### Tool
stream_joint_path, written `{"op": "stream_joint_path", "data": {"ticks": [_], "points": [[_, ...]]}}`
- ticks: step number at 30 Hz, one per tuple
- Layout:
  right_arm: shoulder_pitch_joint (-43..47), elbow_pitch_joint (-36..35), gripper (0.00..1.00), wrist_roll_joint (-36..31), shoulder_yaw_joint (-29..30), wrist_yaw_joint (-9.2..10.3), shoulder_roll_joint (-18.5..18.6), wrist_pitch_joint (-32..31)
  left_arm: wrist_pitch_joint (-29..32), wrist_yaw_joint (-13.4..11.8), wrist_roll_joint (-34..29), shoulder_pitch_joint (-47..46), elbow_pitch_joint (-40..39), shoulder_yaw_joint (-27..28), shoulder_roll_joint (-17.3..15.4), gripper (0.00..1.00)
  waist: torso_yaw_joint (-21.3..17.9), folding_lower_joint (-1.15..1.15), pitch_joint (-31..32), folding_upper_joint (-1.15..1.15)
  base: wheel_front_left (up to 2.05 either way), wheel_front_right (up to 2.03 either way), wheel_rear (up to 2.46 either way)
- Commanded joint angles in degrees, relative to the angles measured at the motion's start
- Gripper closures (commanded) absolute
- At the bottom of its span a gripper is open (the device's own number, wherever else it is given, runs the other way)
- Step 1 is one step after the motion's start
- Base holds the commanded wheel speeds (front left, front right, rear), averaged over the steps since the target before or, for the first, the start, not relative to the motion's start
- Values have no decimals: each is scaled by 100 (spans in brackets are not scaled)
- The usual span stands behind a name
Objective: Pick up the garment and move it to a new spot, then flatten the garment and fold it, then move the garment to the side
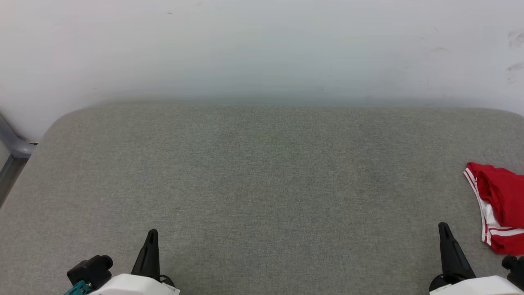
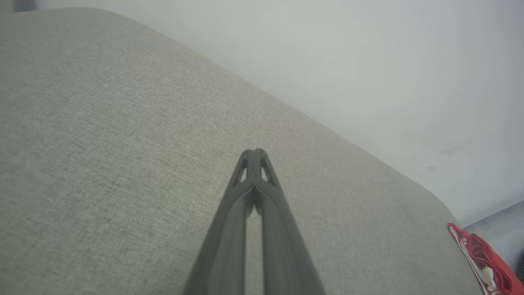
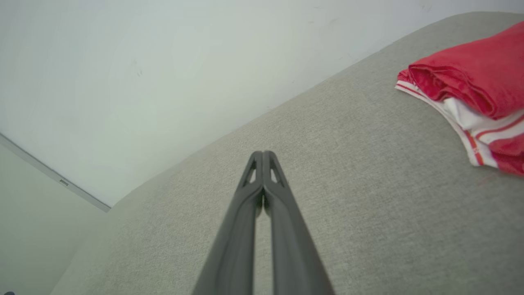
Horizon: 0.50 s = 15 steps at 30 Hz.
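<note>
Garment (image 1: pixel 501 205) lies bunched in a folded heap at the right edge of the grey fabric surface (image 1: pixel 262 172), red cloth over white with red-and-white striped trim. Left end effector (image 1: pixel 152 233) and right end effector (image 1: pixel 443 226) are closed and empty.

Head looks down, wrists skim low; all share the garment (image 1: pixel 502 196).

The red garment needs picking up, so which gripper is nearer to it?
Right. The right gripper sits just left of the garment, not touching it, near the right side of the grey surface. The left gripper is far across it, at the head view's lower left.
</note>
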<state>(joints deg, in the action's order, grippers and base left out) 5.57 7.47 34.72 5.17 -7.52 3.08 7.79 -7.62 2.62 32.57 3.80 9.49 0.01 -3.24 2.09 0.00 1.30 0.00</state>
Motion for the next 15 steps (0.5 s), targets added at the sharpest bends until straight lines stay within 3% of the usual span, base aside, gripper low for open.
{"op": "stream_joint_path", "data": {"ticks": [1, 15], "points": [[-165, -40, 100, 233, 10, 1, 32, -43, 41, 41, 222, -187, -54, 35, -9, 100, -3, 0, -2, 0, 0, 0, 0], [-389, 99, 100, 1395, 20, 2, 38, -321, 329, 138, 1418, -370, 48, 168, 0, 100, -33, 0, -23, 0, 0, 0, 0]]}}
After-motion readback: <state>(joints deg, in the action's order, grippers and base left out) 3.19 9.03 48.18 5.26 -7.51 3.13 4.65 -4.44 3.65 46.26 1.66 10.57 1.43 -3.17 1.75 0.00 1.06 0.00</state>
